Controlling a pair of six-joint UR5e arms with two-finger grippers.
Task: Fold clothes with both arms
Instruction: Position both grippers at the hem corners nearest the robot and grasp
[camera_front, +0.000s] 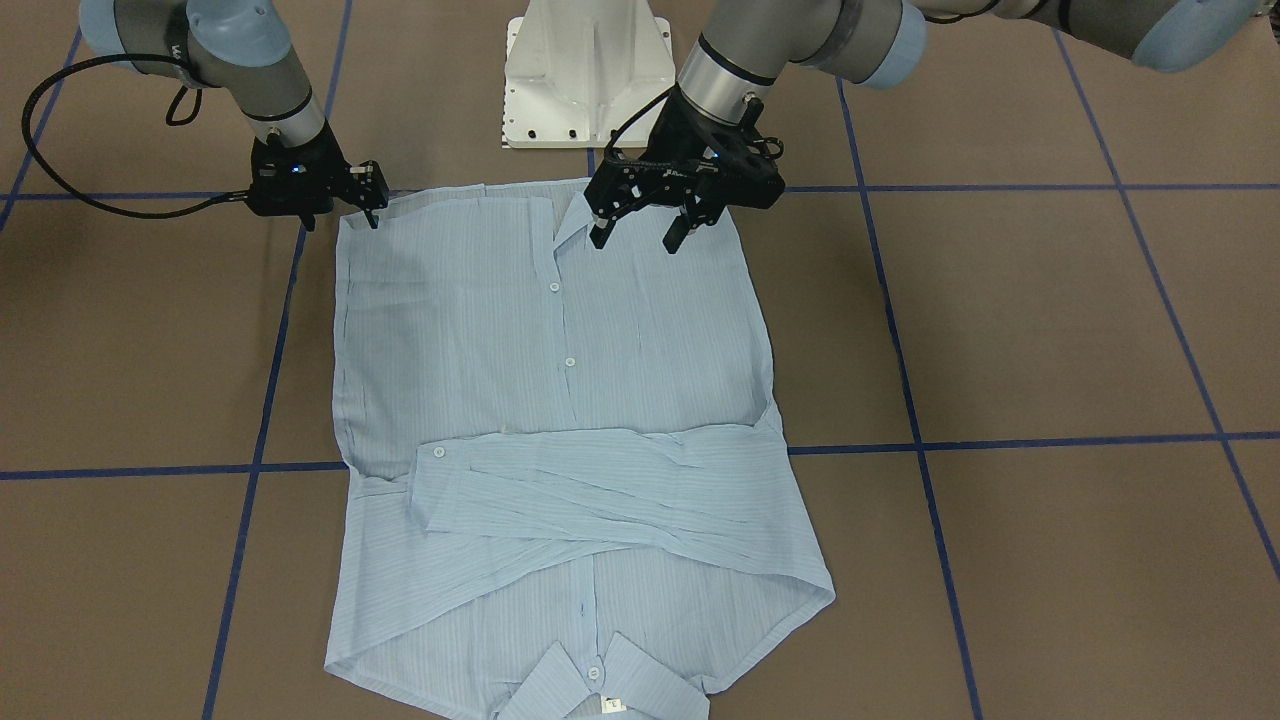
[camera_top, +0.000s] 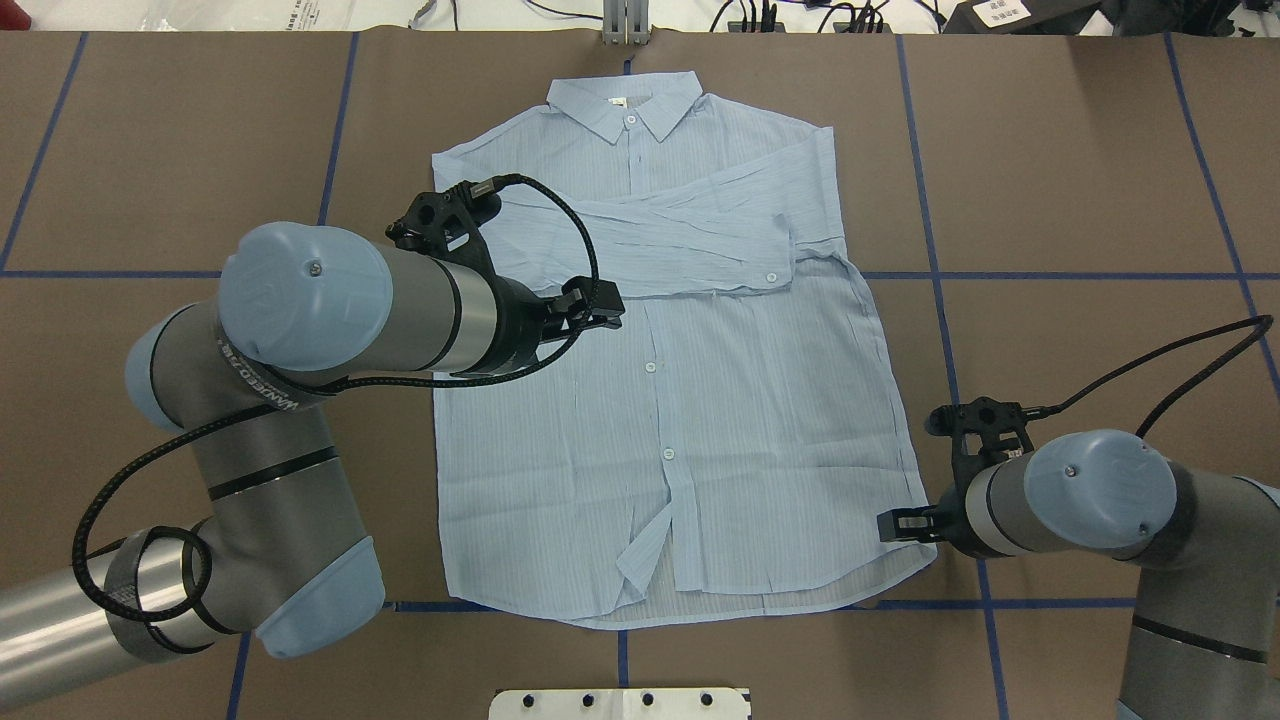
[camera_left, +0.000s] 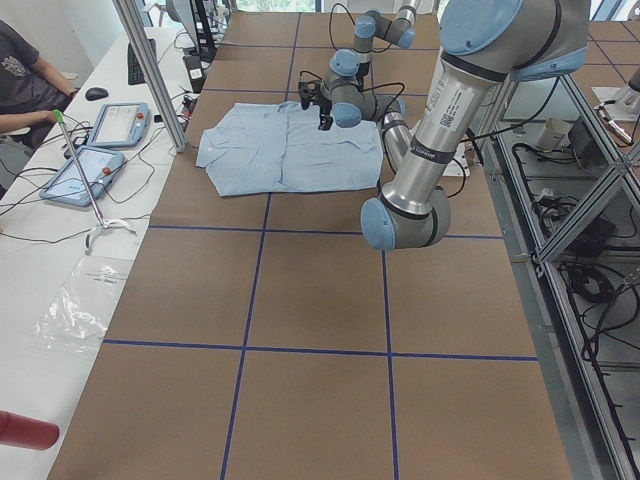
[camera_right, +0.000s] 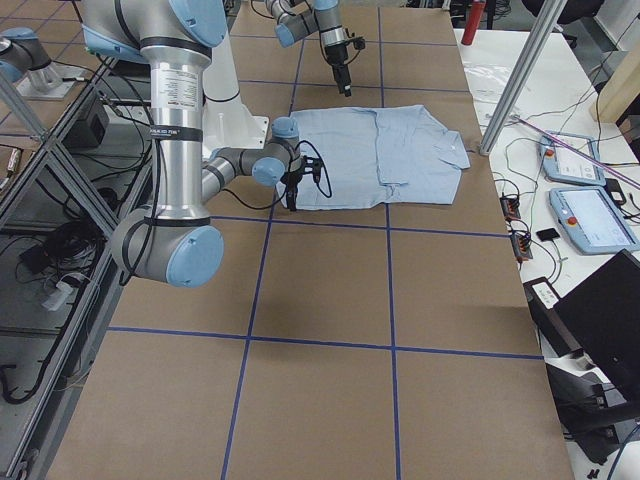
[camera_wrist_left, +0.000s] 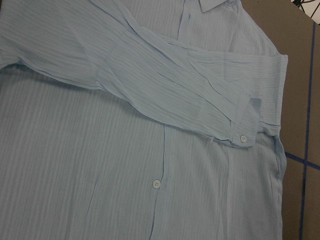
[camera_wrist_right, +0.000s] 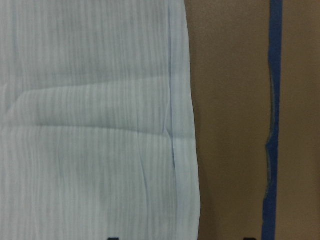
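Overhead exterior gives you the shirt (camera_top: 720, 430) spread flat and front-up on the brown table (camera_top: 1080, 180), collar (camera_top: 625, 105) at the far end and hem toward the white base (camera_front: 585, 70). Both sleeves (camera_top: 680, 240) are laid across the chest, one over the other, a cuff button showing at the edge. Your left gripper (camera_front: 637, 238) hangs above the shirt with its jaws spread wide and nothing between them; its wrist camera looks down on the crossed sleeves and the button placket. Your right gripper (camera_front: 368, 208) sits low at the hem corner on the robot's right, just beside the side seam. From its wrist view you see two dark fingertips (camera_wrist_right: 113, 238) well apart at the bottom edge, one over cloth and one over bare table, so it reads as open with the shirt's edge running between.
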